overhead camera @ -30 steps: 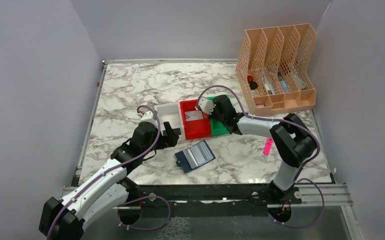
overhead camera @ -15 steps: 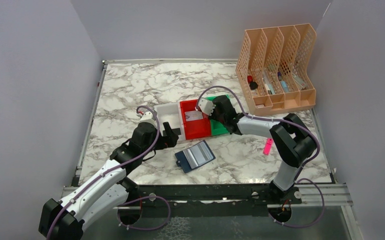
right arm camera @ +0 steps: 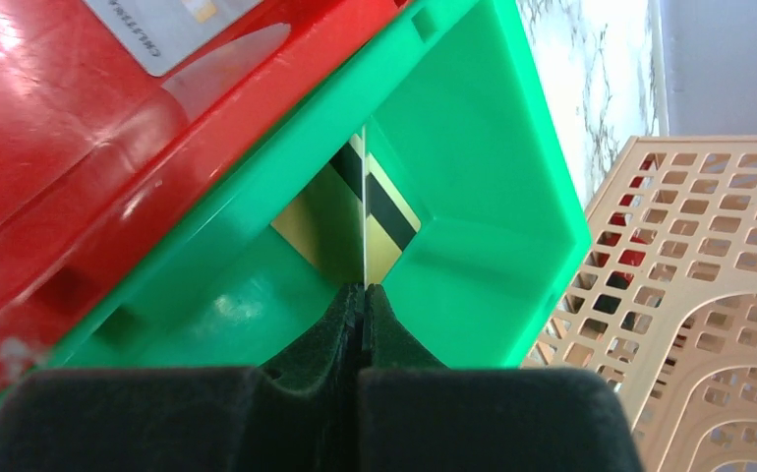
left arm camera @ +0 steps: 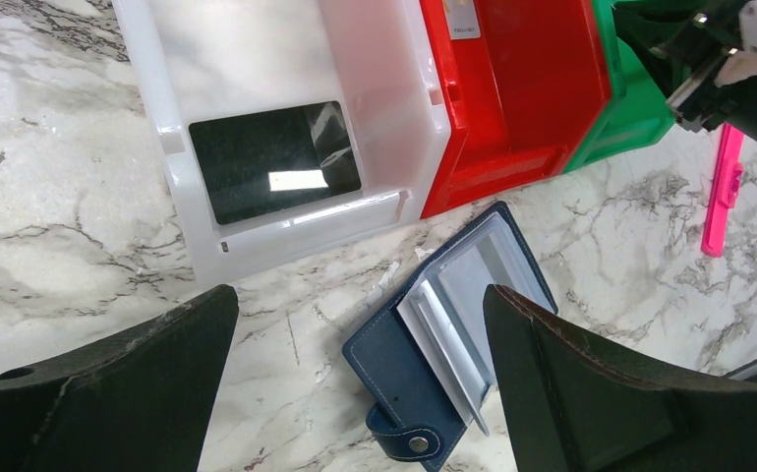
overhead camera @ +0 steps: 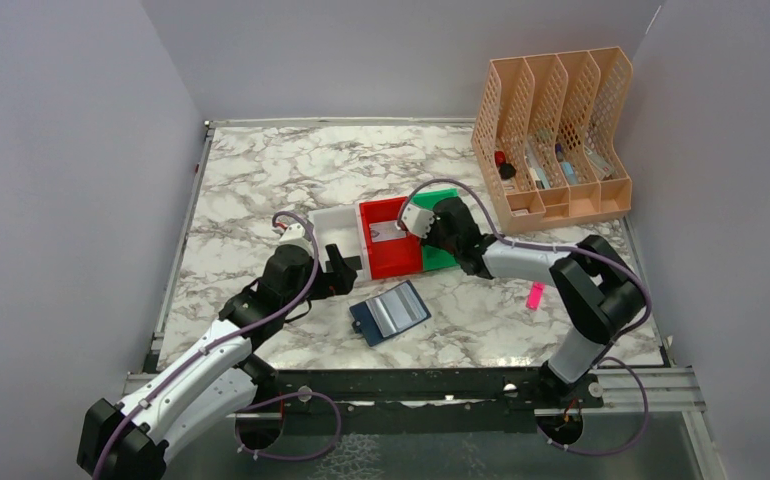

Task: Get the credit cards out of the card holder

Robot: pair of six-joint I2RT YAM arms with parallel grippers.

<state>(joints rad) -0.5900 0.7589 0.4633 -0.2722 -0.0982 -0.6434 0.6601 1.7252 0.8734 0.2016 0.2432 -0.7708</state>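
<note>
Right wrist: right tool pinches a thin card edge-on over the green bin (left tool is spread wide). Dip low, then release.

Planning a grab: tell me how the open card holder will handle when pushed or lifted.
The card holder probably slides easily on the smooth marble table. Lifted by one cover, it likely flops at the fold, its clear sleeves fanning. Thin, so probably light.
</note>
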